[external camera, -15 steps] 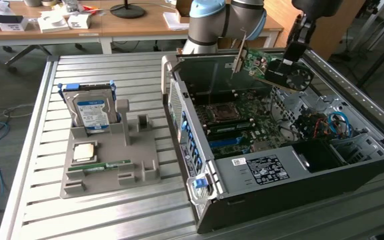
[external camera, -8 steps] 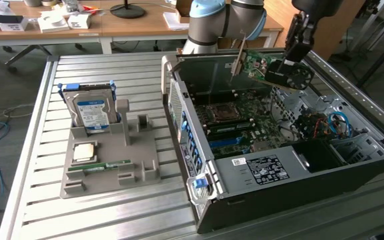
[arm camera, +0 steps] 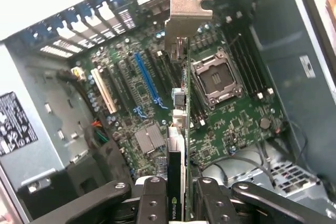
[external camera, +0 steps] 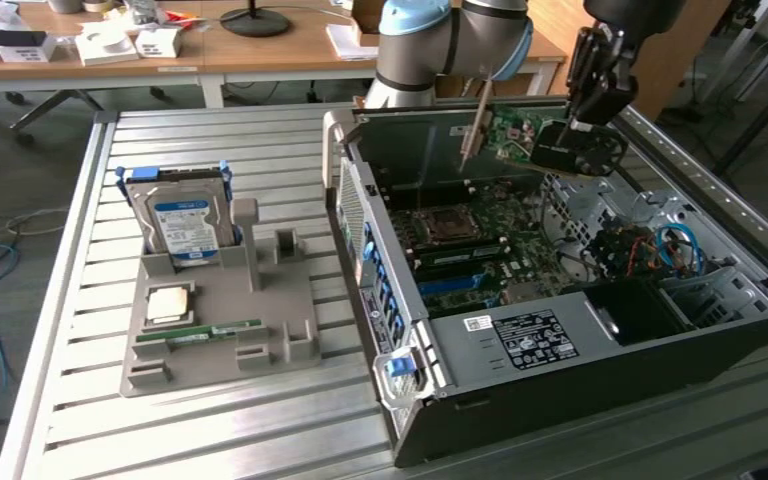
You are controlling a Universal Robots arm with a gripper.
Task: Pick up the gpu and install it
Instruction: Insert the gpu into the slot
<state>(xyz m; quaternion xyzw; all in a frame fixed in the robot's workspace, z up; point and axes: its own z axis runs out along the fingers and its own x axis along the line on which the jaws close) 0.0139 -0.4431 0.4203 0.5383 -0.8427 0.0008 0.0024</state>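
While the computer case (external camera: 558,400) lies on its side with the open face upward on the slatted metal table (external camera: 224,430), the gpu (external camera: 511,138) is held in the air above it by the gripper (external camera: 547,150). The card is clamped between the two black fingers (arm camera: 152,200), which are closed narrowly against its opposite faces. In the exterior view the gpu is seen over the rear part of the case, clear of the motherboard (external camera: 491,240) and seated in no slot, with its pale metal bracket (external camera: 472,125) at the end toward the exterior view's left and slightly tilted. In the wrist view the gpu (arm camera: 181,145) is seen edge-on, running away from the gripper (arm camera: 178,195) to the bracket (arm camera: 186,17) at its far end. Beneath it the motherboard (arm camera: 236,124) is visible, with the long blue slot (arm camera: 147,77) to one side of the card's edge and the open CPU socket (arm camera: 216,80) to the other. On the table toward the exterior view's left, well apart from the case, a grey fixture (external camera: 271,330) is set, in which a silver blue-labelled hard drive (external camera: 184,222) stands upright, a pale square chip (external camera: 171,303) lies flat, and a slim green memory stick (external camera: 197,332) rests just beside the chip.
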